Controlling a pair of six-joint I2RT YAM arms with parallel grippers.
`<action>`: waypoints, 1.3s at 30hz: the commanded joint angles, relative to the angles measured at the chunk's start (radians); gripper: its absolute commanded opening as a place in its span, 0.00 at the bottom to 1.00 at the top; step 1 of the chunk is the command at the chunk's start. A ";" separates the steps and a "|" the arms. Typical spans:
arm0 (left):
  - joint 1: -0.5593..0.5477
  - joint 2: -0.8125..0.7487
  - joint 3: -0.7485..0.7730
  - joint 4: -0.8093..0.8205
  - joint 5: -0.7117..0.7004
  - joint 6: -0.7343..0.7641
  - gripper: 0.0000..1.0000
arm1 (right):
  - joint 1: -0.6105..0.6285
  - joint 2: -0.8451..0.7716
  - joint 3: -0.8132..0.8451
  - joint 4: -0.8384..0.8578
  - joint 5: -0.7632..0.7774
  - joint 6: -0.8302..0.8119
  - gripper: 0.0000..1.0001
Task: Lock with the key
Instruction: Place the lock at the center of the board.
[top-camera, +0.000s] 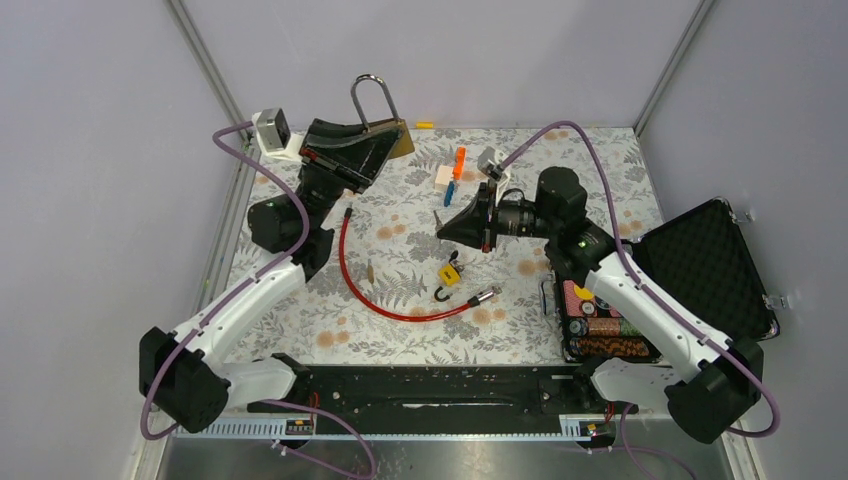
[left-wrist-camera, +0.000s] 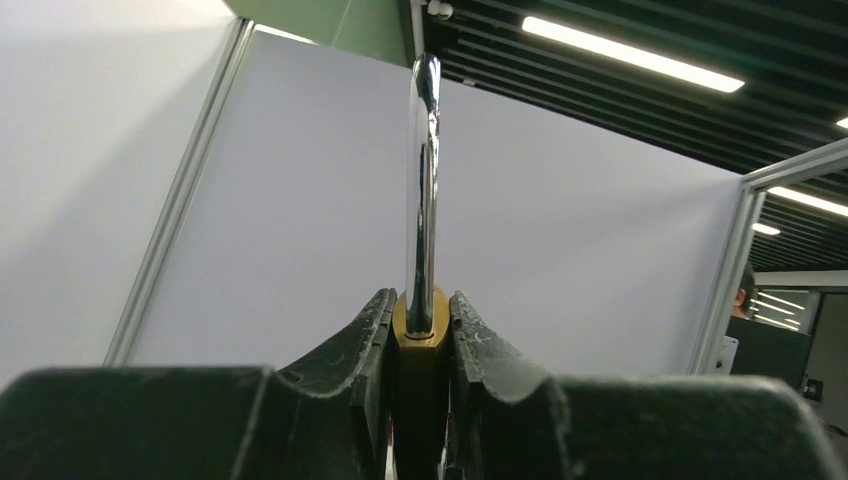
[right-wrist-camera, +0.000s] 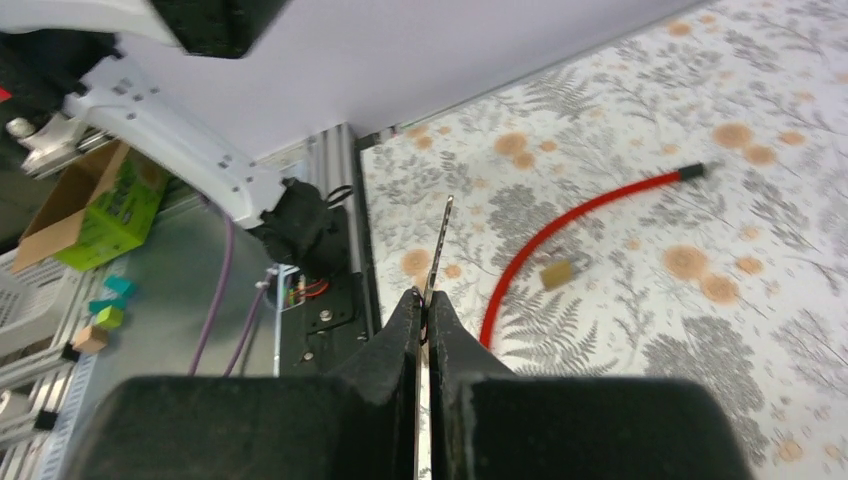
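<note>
Holding padlock (top-camera: 400, 138) and key (right-wrist-camera: 439, 245) apart, nothing locked yet
Grasps made: the left gripper (top-camera: 385, 140) is clenched on the padlock, shackle (left-wrist-camera: 427, 180) rising above it; the right gripper (right-wrist-camera: 425, 310) pinches the key, blade poking ahead of its tips; insertion and turning remain

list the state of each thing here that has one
left gripper, shut on big padlock
big padlock, upright, shackle up
right gripper, shut on key
key, pinched, blade sticking out forward
black case, open
small padlock, lying loose, shackle seems open
</note>
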 joint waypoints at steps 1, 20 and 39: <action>0.001 -0.017 0.030 -0.155 -0.038 0.056 0.00 | -0.050 -0.028 -0.014 -0.010 0.174 0.064 0.00; -0.092 0.697 0.321 -0.601 -0.116 -0.087 0.00 | -0.357 0.258 -0.137 0.021 0.656 0.311 0.00; -0.127 1.088 0.606 -0.864 -0.103 -0.229 0.22 | -0.405 0.554 -0.067 -0.072 0.704 0.376 0.00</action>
